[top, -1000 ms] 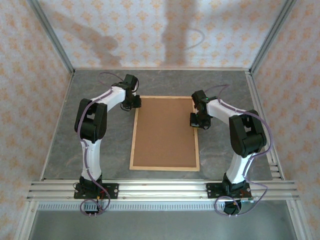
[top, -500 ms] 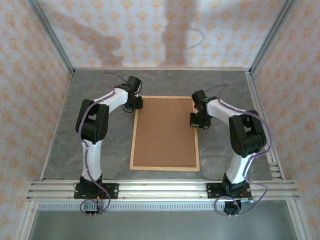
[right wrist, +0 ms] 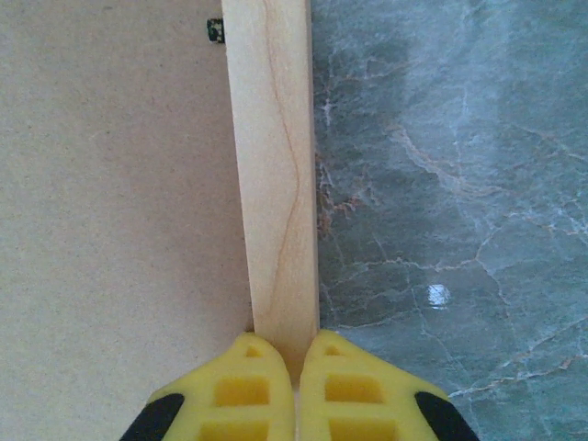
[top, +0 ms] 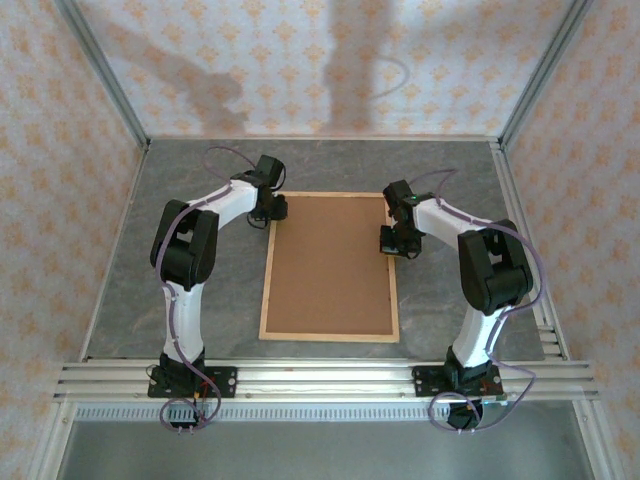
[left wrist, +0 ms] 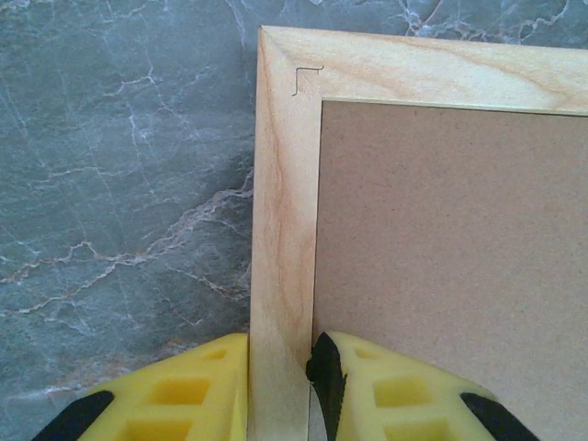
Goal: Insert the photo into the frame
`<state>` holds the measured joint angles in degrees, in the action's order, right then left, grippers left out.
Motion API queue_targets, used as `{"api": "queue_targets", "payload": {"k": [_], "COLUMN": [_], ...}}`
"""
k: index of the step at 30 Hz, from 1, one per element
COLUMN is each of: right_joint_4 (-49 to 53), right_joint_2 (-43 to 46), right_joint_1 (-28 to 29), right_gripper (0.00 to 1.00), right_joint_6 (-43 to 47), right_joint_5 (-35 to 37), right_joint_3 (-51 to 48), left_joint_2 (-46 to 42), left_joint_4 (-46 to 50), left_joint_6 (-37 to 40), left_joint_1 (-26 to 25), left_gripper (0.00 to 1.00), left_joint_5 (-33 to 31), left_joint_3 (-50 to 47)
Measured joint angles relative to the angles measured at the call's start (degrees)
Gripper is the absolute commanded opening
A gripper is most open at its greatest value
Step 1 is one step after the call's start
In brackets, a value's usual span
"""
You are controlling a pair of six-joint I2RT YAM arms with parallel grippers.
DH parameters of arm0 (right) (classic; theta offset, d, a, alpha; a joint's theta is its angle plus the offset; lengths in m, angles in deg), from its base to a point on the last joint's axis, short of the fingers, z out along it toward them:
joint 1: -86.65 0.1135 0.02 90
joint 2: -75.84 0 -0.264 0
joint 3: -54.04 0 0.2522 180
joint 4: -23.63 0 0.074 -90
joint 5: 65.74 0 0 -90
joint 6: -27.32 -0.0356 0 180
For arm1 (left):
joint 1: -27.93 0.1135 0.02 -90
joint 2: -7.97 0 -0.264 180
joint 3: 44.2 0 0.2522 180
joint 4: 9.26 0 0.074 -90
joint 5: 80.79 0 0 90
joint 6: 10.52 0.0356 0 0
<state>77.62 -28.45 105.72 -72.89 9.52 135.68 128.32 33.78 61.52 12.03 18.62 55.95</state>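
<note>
Frame (top: 330, 337) flat on grey surface (top: 330, 165), brown backing board (top: 330, 265) up; L gripper (left wrist: 280, 367) clamps upper-left rail, R gripper (right wrist: 285, 363) closed over right rail, not around it.

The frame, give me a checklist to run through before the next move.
1. Left gripper on the frame: fingers hug both sides of the left strip near the far corner. Ok.
2. Right gripper grip: fingers closed together over the right strip, not around it. Not ok.
3. Backing board removed: it lies inside the frame. Not ok.
4. Photo seated in the frame: the board covers the opening. Cannot tell.
5. Frame lying flat on the table: ok.
</note>
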Motion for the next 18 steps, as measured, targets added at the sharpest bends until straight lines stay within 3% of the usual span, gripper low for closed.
{"api": "queue_targets", "payload": {"k": [18], "right_joint_4": [0.0], "right_joint_2": [0.0], "right_joint_1": [0.0], "right_gripper": [0.06], "right_joint_6": [0.02], "right_joint_5": [-0.02], "right_joint_3": [0.0], "left_joint_2": [1.29], "left_joint_4": [3.02], "left_joint_6": [0.09], "left_joint_1": [-0.15], "left_gripper": [0.25], "left_joint_5": [-0.09], "left_joint_3": [2.58]}}
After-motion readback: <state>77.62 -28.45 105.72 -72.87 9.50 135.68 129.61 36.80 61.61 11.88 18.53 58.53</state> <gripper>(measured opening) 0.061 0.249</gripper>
